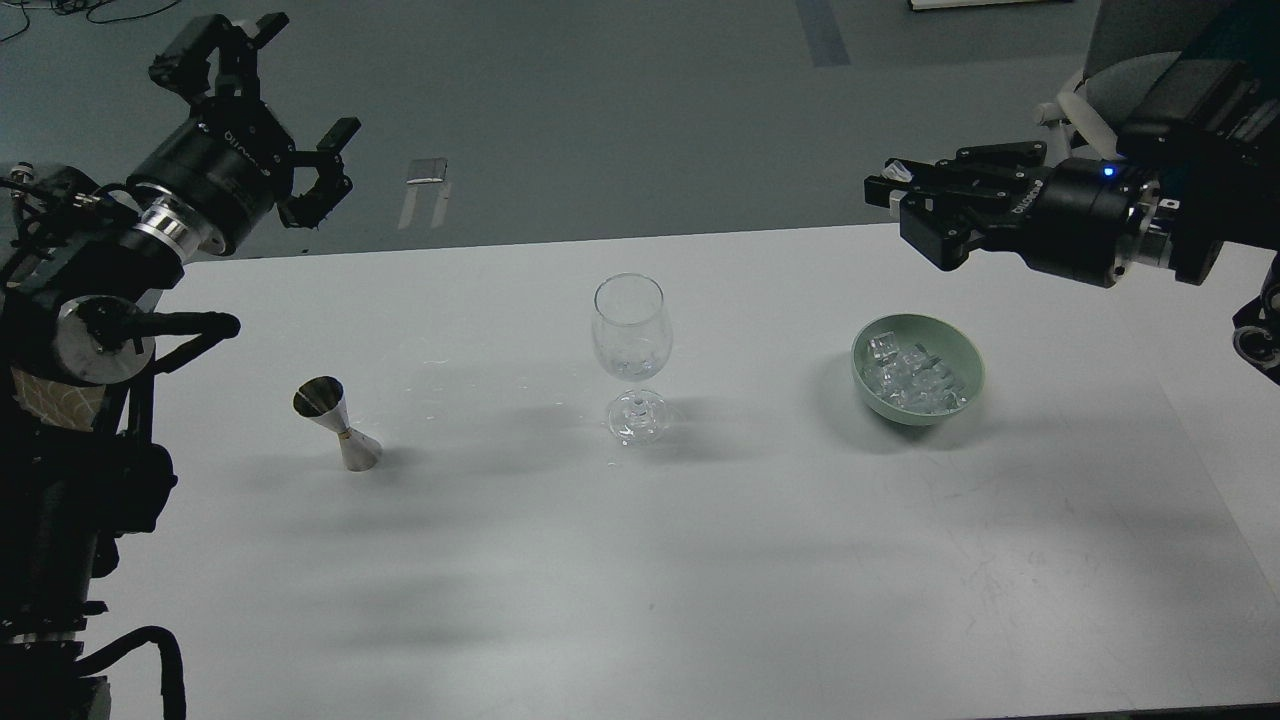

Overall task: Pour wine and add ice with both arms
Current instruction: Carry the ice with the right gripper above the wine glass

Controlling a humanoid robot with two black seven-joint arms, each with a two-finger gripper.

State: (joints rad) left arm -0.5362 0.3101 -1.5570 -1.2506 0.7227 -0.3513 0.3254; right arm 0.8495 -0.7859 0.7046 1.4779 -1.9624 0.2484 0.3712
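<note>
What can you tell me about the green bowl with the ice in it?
The bowl is small, round and pale green, smooth like ceramic or plastic. It sits upright on the white table, right of the wine glass and apart from it. Clear ice cubes are piled inside. Nothing grips it; the right gripper hovers above.

Pale green bowl, white table

The robot's left arm, a matte black jointed cylinder, carries a silver ring at its wrist and faint white lettering on the barrel. A silver disc caps one lower joint, and black cables loop below it. Its black left gripper has chunky segmented fingers. The black right arm shows a small blue light, white lettering and a blocky black right gripper.
</note>
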